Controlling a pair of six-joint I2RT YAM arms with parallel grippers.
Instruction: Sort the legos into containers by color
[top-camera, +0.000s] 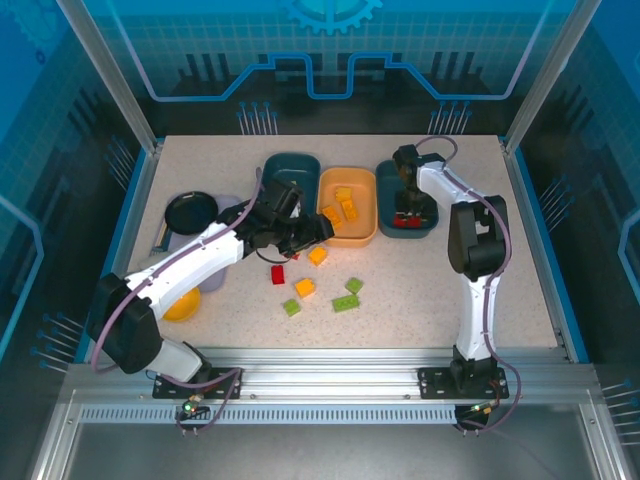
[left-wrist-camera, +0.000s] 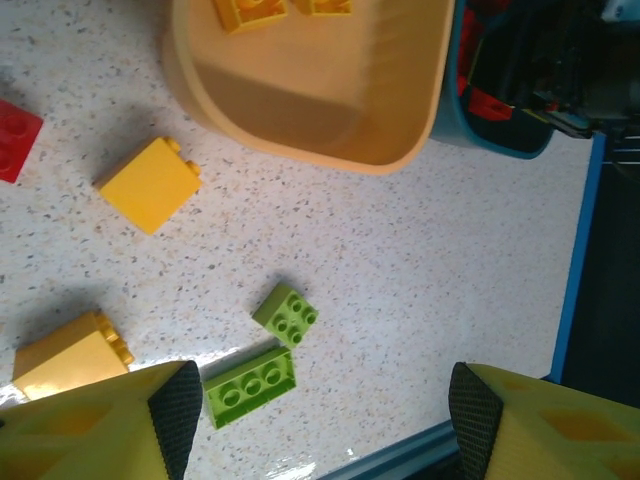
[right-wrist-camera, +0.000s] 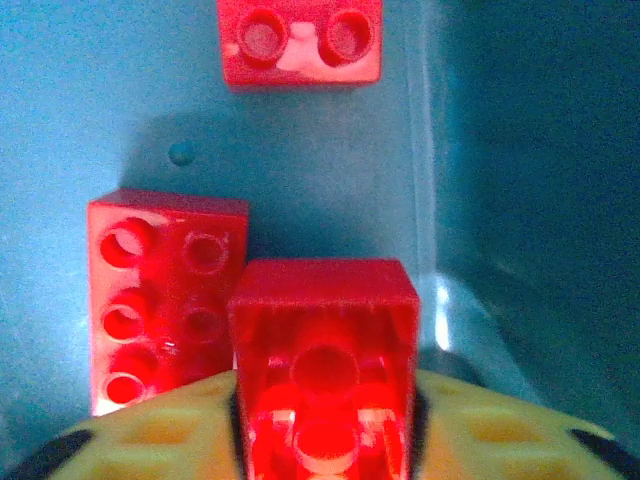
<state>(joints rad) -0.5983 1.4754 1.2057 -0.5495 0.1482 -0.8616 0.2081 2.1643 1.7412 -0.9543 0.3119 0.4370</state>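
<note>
Red lego bricks, three counted, are sitting in the right teal tray (top-camera: 388, 180). The right gripper (right-wrist-camera: 322, 425) is reaching down into that tray, letting go of the red brick (right-wrist-camera: 322, 350) hollow side toward the camera between its opening fingers. The other two, the six-stud red brick (right-wrist-camera: 165, 295) and the far red brick (right-wrist-camera: 300, 40), are lying studs-up on the tray floor, the six-stud one just beside the one being let go.

The orange tray (top-camera: 347, 241), in the middle between the left teal tray (top-camera: 295, 168) and the right teal tray, is holding three yellow bricks (top-camera: 346, 203), as far as the top view shows.

The left gripper (left-wrist-camera: 325, 405) is hovering over the speckled tabletop (top-camera: 430, 290) near the orange tray's front edge, jaws spread wide, gripping nothing.

Seven bricks are lying loose on the table:
- Two loose yellow bricks (left-wrist-camera: 150, 185).
- Three green bricks (left-wrist-camera: 287, 313), two of them close together.
- Two loose red bricks (top-camera: 277, 274), left of the yellows.
</note>
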